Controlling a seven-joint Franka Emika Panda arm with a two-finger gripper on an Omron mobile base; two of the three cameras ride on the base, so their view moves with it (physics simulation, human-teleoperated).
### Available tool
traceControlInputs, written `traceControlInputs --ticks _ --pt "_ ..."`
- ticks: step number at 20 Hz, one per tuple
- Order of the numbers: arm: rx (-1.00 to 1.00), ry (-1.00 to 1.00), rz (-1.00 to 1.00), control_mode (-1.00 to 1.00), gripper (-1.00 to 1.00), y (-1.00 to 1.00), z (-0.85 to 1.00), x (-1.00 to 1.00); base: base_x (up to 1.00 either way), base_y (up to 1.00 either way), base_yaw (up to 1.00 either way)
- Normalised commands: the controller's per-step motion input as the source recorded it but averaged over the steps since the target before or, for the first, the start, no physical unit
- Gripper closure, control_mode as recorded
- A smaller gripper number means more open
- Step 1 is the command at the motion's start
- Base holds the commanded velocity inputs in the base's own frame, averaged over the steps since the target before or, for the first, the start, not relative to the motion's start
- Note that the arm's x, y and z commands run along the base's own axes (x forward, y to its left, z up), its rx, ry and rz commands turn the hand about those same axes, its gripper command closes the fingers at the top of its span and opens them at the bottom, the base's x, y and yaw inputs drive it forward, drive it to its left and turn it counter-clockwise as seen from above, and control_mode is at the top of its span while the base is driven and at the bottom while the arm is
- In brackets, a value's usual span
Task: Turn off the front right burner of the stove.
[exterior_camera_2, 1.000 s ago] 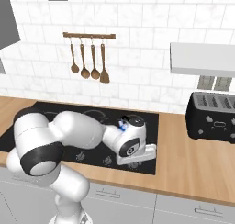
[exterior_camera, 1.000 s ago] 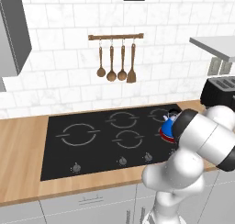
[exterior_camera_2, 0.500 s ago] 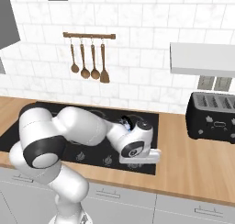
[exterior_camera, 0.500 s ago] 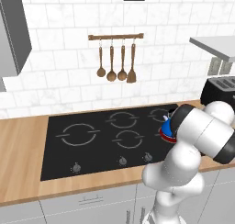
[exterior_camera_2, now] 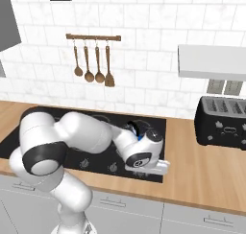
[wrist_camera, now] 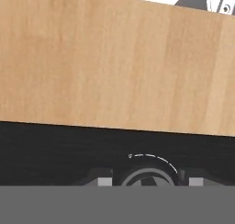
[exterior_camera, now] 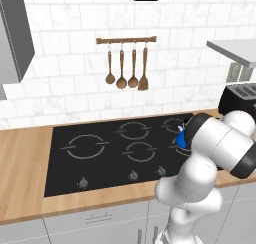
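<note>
Counter (exterior_camera: 22, 163): pale wood, running the width of the kitchen. In my hand view it is the broad band above the black glass.

Stove (exterior_camera: 100, 160): wide black glass top set into the counter, with grey ring marks and a row of small silver knobs along its near edge.

My arm: white with dark joints, bent low over the stove's right end, its bulk covering that corner in the left base view.

Toaster (exterior_camera_2: 222, 121): black, on the counter at 3 o'clock from the stove, well apart from it.

Utensil rail (exterior_camera: 126, 39): wooden, on the white tiled wall at 12 o'clock from the stove, with four wooden utensils hanging from it.

Front right burner: under my arm at the stove's near right; part of the ring shows left of my arm, grey and no longer glowing red.

My gripper (wrist_camera: 148, 182): down at the stove's near right edge, hard by the counter strip. Its two finger tips (wrist_camera: 102, 179) stand one at 9 o'clock and one at 3 o'clock of a knob, with it between them; whether they press on it I cannot tell.

Knob (wrist_camera: 146, 178): small, round, silver, low in my hand view, a thin white arc mark at its 12 o'clock.
</note>
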Motion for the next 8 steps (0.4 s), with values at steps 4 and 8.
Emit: traceControlInputs --ticks 4,8 --pt "0.00 0.00 -0.20 -1.00 1.00 0.01 0.00 -0.15 0.00 0.00 0.00" --pt "0.00 0.00 0.00 -1.00 1.00 0.00 0.00 0.00 0.00 0.00 0.00"
